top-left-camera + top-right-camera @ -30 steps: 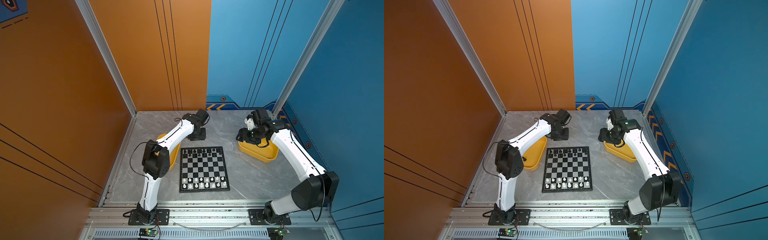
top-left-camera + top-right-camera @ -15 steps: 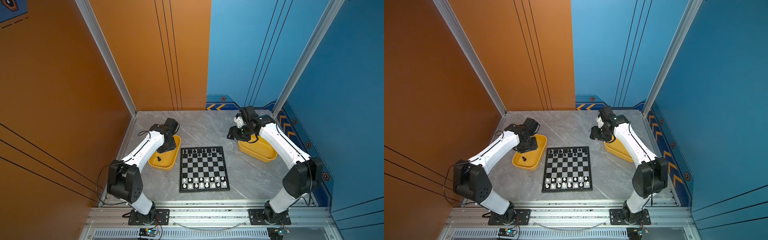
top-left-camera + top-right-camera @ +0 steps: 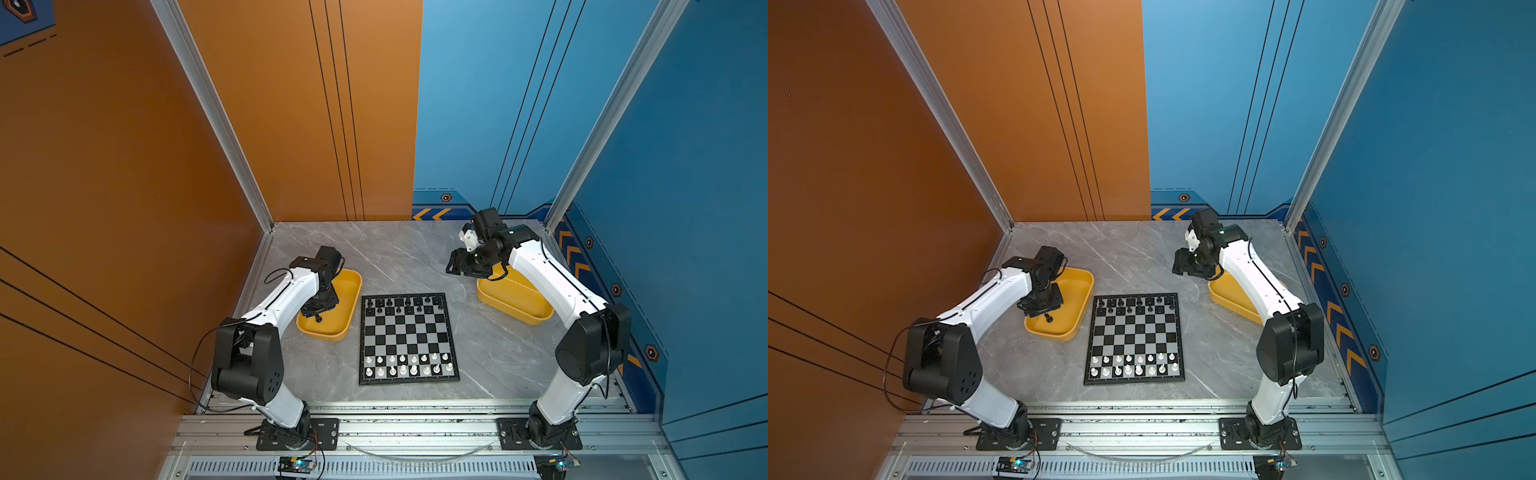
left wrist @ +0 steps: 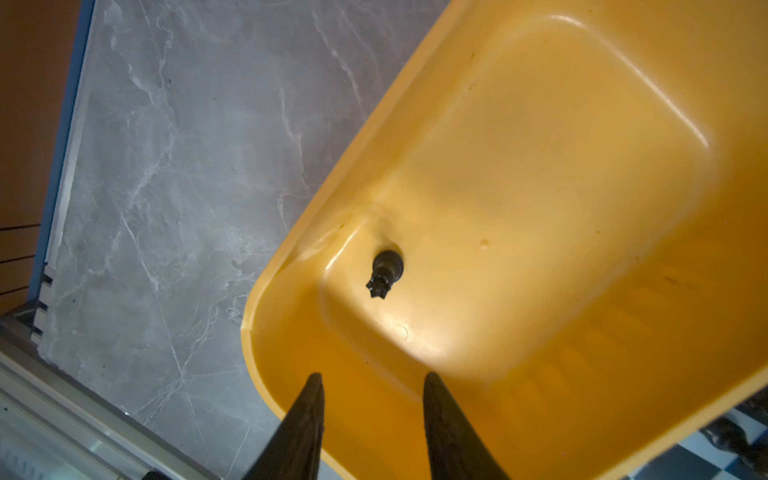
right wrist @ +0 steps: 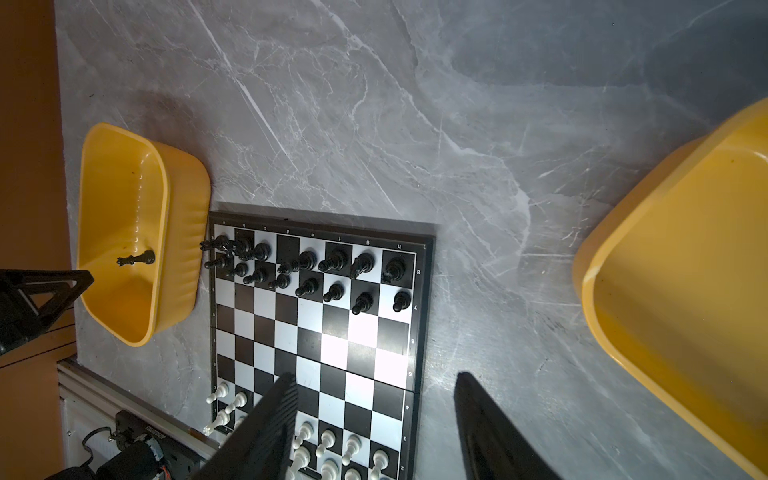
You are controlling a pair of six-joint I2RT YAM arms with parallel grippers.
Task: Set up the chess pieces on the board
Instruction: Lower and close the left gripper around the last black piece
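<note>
The left yellow tray (image 3: 332,334) and right yellow tray (image 3: 521,313) rest on grey marbled tabletop (image 3: 399,253).

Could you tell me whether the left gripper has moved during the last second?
Yes: left gripper swung from the board far edge leftward, over the yellow tray.

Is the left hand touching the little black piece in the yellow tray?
Apart. The left wrist view shows bare yellow tray between the left hand and the black piece.
</note>
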